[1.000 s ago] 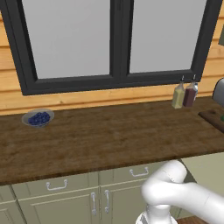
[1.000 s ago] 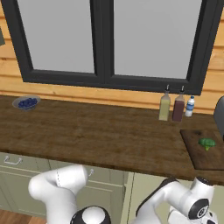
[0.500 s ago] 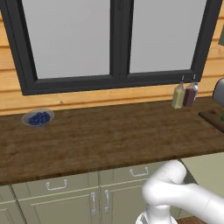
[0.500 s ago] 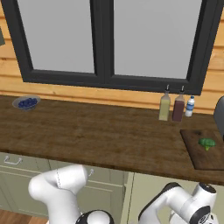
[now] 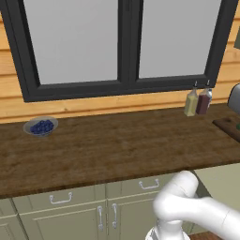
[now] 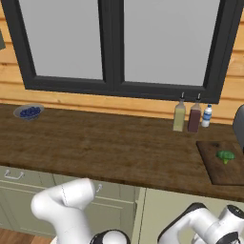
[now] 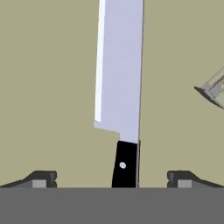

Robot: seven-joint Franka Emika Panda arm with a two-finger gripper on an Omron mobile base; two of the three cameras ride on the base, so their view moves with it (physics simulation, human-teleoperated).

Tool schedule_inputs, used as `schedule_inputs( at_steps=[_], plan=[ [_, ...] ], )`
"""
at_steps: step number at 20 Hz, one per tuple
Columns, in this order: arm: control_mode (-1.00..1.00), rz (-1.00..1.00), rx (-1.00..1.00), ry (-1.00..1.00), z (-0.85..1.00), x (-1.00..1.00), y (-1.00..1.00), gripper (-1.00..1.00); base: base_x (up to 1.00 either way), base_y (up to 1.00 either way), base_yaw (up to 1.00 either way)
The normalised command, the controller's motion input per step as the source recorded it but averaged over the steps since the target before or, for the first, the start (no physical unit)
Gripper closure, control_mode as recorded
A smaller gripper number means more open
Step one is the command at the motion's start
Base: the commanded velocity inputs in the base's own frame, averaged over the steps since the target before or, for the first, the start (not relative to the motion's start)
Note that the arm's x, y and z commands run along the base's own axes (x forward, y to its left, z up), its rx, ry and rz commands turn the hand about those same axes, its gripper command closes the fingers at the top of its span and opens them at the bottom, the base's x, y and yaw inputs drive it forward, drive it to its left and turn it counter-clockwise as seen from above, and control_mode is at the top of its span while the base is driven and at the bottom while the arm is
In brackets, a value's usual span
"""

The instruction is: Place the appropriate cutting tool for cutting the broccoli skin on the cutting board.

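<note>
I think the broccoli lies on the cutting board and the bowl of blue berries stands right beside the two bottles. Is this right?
Not quite. The broccoli does lie on the cutting board, but the bowl of blue berries stands far from the two bottles, at the opposite end of the worktop, as the right base view shows.

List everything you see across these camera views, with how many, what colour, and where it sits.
Knife: one, pale silvery blade, black handle, on an olive surface between the open fingertips.
Small grey tool: one, right of the knife; too cropped to identify.
Cutting board: one, dark brown, right end of worktop.
Broccoli: one, green, on the board.
Bottles: three; yellowish, dark red, small white with blue cap, below the window.
Bowl: one, grey, blue berries, left end.
Gripper: one, dark fingertips, open.
</note>
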Motion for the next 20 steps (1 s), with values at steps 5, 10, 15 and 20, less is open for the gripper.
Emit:
schedule_inputs(
  at_steps=[5,10,15,20],
  plan=[
    [-1.00,0.01,0.00,0.00,-0.60,0.00,0.00,-1.00,0.00,0.00,0.00],
    [-1.00,0.04,0.00,0.00,-0.52,0.00,0.00,-1.00,0.00,0.00,0.00],
    [-1.00,0.01,0.00,-0.01,-0.55,-0.29,0.13,1.00,0.00,0.00,0.00],
    [-1.00,0.00,0.00,-0.01,-0.19,-0.25,0.29,1.00,0.00,0.00,0.00]
  ],
)
